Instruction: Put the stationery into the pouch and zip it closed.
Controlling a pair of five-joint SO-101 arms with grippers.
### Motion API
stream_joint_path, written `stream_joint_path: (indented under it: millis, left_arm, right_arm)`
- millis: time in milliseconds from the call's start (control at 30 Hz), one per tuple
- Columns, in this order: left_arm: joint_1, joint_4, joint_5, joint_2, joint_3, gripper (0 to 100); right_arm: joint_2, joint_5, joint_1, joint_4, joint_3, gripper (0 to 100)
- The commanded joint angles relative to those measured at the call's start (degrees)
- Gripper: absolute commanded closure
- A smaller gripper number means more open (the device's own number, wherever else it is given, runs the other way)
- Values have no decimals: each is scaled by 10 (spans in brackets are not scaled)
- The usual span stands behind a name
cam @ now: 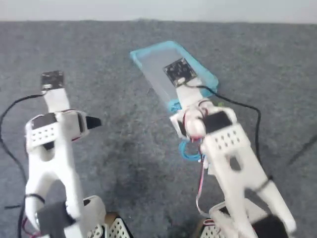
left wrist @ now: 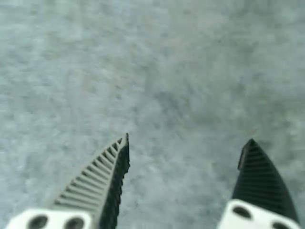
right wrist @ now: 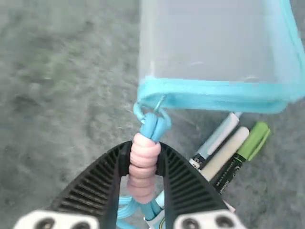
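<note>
Grey carpet-like worktop [cam: 124, 153]. Pouch [cam: 158, 67] is towards the far side, its near end lifted off the worktop, translucent body with light blue trim, long axis slanted across the high view. Right arm [cam: 228, 144] stands over the pouch's near end. Right gripper [right wrist: 143, 148] is clamped on a pink ribbed zip pull [right wrist: 143, 169], both fingers pressed against its sides. The pull hangs from a short blue cord [right wrist: 153, 125] that runs up to a small metal ring at the corner of the pouch's blue edge [right wrist: 209, 95]. Stationery is outside the pouch, on the worktop just beside that edge: a white pen with a pale blue cap [right wrist: 220, 136], a cream pen [right wrist: 228, 151] and a green-capped marker [right wrist: 250, 143], side by side, touching, all angled towards the pouch. Cannot tell whether their tips touch the trim. Left arm [cam: 49, 134] is well apart from the pouch, on the other side of the worktop. Left gripper [left wrist: 188, 139] has its fingers spread wide, nothing between them, above bare grey surface.
</note>
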Motion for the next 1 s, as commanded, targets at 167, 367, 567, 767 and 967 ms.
stream_joint_path:
  millis: [167, 367, 567, 767, 967]
  left_arm:
    - [162, 41, 8, -304, 22, 659]
    - [238, 25, 104, -344, -7, 659]
    - [305, -109, 99, -347, 119, 660]
    - [311, -140, 81, -347, 180, 661]
    - [338, -161, 80, -347, 213, 661]
  right_arm:
    - [-264, 10, -7, -33, 118, 992]
    - [-303, 5, -7, -34, 157, 992]
    - [-307, -1, -10, -94, 233, 991]
    - [-302, -22, -9, -103, 238, 991]
    - [-302, -22, -7, -106, 241, 991]
